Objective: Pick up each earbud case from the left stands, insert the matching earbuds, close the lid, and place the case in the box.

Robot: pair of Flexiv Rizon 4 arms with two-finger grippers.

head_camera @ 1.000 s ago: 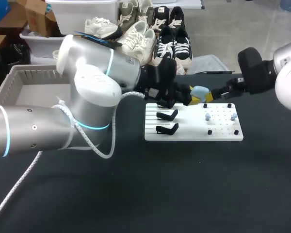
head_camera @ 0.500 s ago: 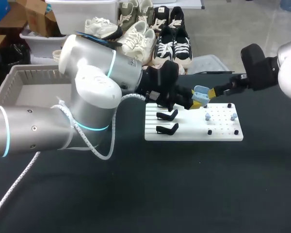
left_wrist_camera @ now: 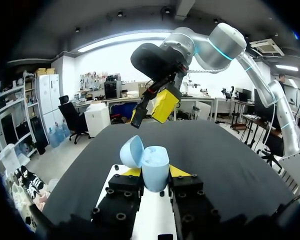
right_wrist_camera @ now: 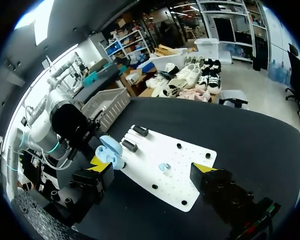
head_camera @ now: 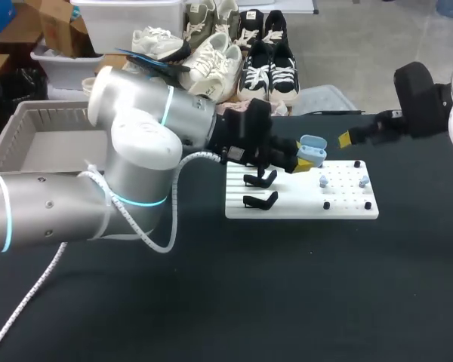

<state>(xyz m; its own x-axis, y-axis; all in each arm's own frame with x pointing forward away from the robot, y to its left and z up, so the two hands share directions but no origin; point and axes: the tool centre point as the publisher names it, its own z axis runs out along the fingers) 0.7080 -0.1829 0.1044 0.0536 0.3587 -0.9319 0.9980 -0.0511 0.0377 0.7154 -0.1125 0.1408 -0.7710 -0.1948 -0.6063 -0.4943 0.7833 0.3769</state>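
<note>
Above the white board [head_camera: 347,207], the open-lidded blue case [head_camera: 312,142] is clamped in the left gripper [head_camera: 306,158]. Right gripper [head_camera: 347,138] is held spread, empty. Earbuds [head_camera: 323,181] are seen on the board, uninserted; insertion, lid closing and boxing are judged outstanding.

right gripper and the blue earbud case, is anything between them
Nothing. In the head view the gap between the right gripper and the open blue earbud case, held in the left gripper, is bare, with only black table beneath.

I count one open pale-blue plastic earbud case [head_camera: 311,143], two small pale-blue earbuds [head_camera: 323,181], two visible black hooked stands [head_camera: 260,179], one white pegboard [head_camera: 302,209] and one grey slatted plastic box [head_camera: 30,121].
</note>
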